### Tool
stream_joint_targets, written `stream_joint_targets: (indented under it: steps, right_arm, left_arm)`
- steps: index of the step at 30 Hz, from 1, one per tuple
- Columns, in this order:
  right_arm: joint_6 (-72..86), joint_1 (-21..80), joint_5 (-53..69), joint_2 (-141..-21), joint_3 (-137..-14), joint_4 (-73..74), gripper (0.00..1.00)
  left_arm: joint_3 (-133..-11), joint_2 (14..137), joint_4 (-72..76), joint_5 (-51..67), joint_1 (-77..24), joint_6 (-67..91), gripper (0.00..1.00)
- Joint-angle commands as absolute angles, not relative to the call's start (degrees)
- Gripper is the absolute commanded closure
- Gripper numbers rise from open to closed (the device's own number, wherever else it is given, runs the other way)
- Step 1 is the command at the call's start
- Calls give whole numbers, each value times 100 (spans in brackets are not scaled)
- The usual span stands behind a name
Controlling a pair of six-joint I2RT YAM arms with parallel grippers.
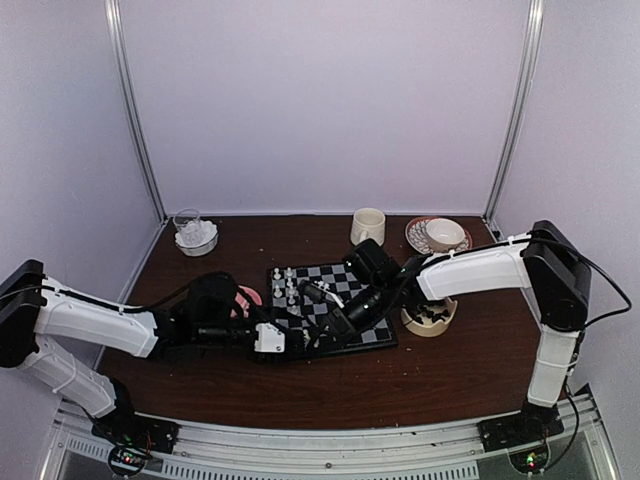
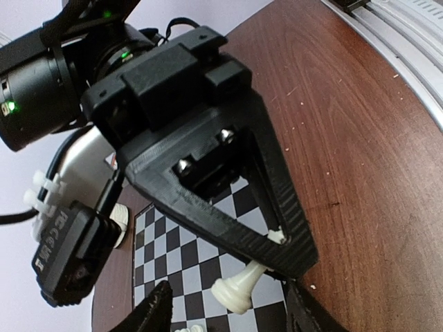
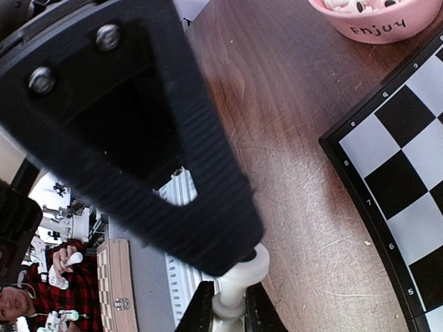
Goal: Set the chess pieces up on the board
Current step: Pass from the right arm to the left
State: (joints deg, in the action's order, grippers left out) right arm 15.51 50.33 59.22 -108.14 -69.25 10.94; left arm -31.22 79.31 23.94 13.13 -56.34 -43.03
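**Jaws at a risky handover**

The jaws of my left gripper point(image 2: 228, 310) stand spread either side of a white chess piece point(image 2: 239, 287), which my right gripper point(image 3: 228, 312) pinches over the near edge of the board point(image 1: 350, 282). If I close off-centre, the piece could twist free and fall.

The brown table point(image 1: 450, 372) carries the board point(image 1: 343, 276), a pink bowl point(image 3: 374, 19), a cup point(image 1: 367, 226) and a glass point(image 1: 190, 226).

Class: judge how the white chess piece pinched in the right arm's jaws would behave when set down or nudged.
The white chess piece is probably light: small, plastic-looking. Its smooth, glossy surface might slip in a loose grip. With a narrow stem over a round base, it would likely topple and roll if nudged.
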Motion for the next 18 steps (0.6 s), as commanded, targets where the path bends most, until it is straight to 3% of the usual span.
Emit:
stream_joint_targets:
  steps: [1,5,11,18]
  right_arm:
    - [1809,5001,6174,-10935,-7052,815,92]
    - [1872,5001,6248,-10952,-7040,720,92]
    - [1932,5001,6334,-10948,-7017,644,91]
    - [1960,5001,6381,-10931,-7004,598,91]
  left_arm:
    - [-3311,7981,2383,1422,-5734,-4588,46]
    - [-3395,8087,2270,1303,-5783,-4654,56]
    - [-3451,8159,2151,1150,-5803,-4726,57]
    - [-3494,8184,2096,990,-5814,-4776,65]
